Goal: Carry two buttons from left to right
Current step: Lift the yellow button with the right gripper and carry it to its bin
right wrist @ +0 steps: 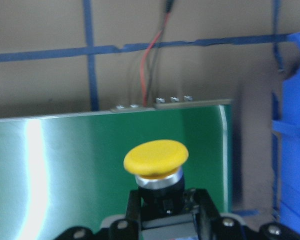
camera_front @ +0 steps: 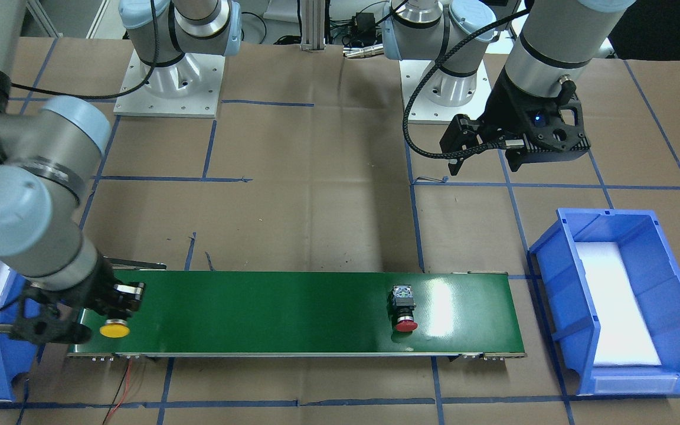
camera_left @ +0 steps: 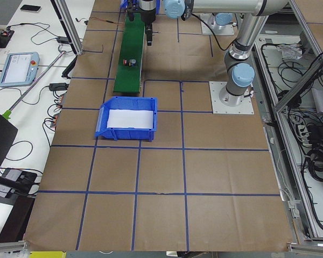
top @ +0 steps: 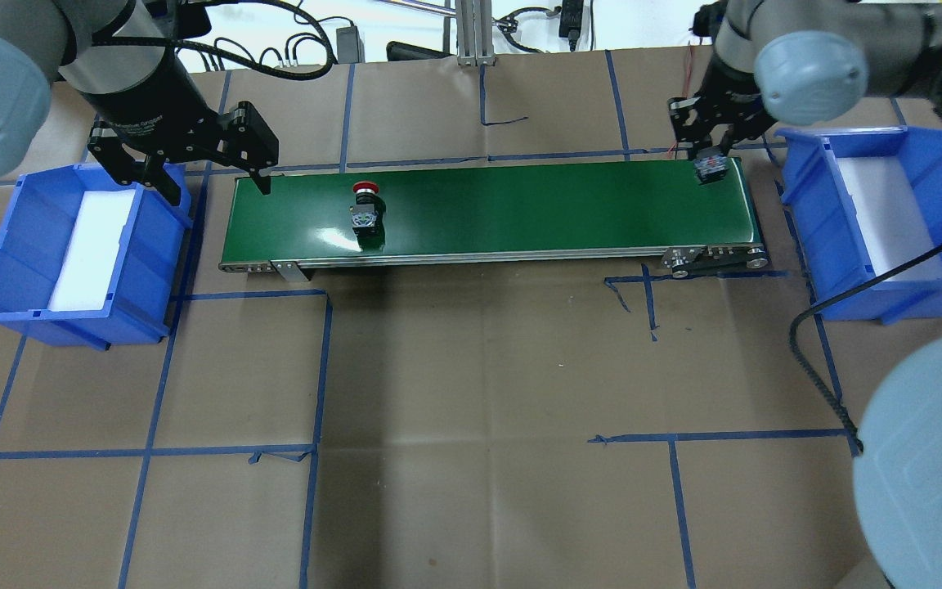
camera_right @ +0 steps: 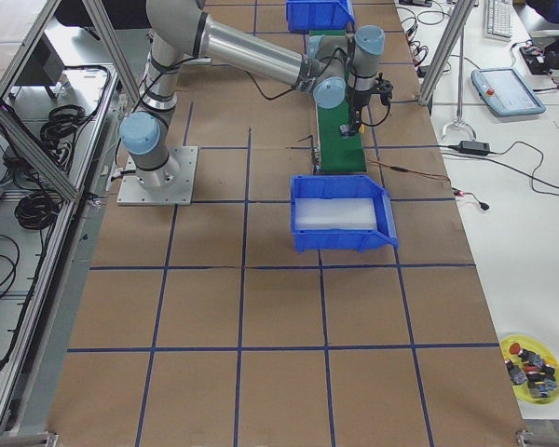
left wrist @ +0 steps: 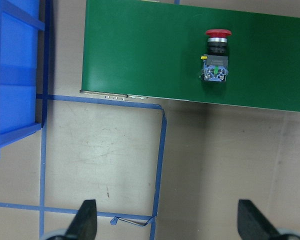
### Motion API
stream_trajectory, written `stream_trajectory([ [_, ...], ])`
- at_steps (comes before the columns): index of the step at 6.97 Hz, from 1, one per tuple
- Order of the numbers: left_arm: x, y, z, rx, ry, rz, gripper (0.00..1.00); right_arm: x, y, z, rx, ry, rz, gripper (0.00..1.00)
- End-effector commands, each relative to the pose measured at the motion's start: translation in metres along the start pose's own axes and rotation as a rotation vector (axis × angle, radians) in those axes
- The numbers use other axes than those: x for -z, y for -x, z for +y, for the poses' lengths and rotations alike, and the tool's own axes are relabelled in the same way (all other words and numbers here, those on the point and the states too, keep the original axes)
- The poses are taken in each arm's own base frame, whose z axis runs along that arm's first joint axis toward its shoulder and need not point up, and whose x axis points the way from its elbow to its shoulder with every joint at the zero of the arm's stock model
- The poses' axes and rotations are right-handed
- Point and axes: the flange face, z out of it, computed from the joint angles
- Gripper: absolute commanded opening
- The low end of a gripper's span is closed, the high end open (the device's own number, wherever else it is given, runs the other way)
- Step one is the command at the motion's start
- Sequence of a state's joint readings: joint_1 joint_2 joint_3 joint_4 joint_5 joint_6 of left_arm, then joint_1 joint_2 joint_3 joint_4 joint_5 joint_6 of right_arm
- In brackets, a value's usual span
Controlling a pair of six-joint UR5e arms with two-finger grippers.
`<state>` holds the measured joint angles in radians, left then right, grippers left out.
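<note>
Overhead view, left to right.

- Blue bin point(top: 70, 323), far left of frame: only a white foam liner inside, no buttons. Likely the source side, and it looks emptied.
- Left pincer point(top: 216, 184), upper left: jaws spread wide and holding nothing. It hangs over the gap between that bin and the belt's left end, probably parked clear.
- Red button point(top: 366, 209), left-centre: lies on its side on the green conveyor belt point(top: 520, 204), cap toward the top of the frame. It sits loose with nothing touching it. My guess is the belt is meant to carry it across.
- Right pincer point(top: 710, 155), upper right: closed on the black body of the yellow button point(camera_front: 114, 330) at the belt's right end. In the right wrist view the cap sticks out past the fingertips. Can't tell whether it is lifted off the belt yet.
- Second blue bin point(top: 896, 298), far right: foam liner only. Likely the drop target, close beside that belt end.
- Brown-paper surface point(top: 479, 368) with a blue tape grid lies under everything.

Counts:
- 2 buttons (1 red, 1 yellow)
- 2 bins
- 1 belt
- 2 pincers

Judgement: neither button is delivered yet. Yellow is nearly there and red is barely started.
</note>
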<state>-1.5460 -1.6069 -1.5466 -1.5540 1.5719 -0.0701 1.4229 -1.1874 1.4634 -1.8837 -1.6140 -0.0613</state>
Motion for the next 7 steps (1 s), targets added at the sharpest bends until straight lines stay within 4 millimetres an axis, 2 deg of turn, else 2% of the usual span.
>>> stream_trajectory([
  [1,0.001,0.0,-0.001,0.0,-0.003,0.003,1.0,0.06,-0.113,0.017,-0.034,-0.026,0.011,0.04],
  [2,0.0,0.0,-0.001,0.002,-0.001,0.001,1.0,0.055,-0.143,0.017,0.057,-0.027,0.028,0.04],
  [3,0.0,0.0,-0.001,0.002,-0.001,0.001,1.0,0.032,-0.174,0.023,0.056,0.013,0.019,0.04],
  [4,-0.001,0.0,-0.001,0.002,0.0,0.001,1.0,-0.005,-0.201,0.041,0.02,0.051,-0.011,0.03],
  [5,0.0,0.0,-0.001,0.002,-0.001,0.001,1.0,-0.038,-0.22,0.055,0.015,0.024,-0.002,0.03],
  [6,0.0,0.0,-0.001,0.0,-0.001,0.001,1.0,-0.061,-0.237,0.071,0.002,0.019,-0.025,0.03],
  [7,0.0,0.0,-0.001,0.0,-0.001,0.001,1.0,-0.074,-0.238,0.074,-0.01,0.018,-0.064,0.03],
])
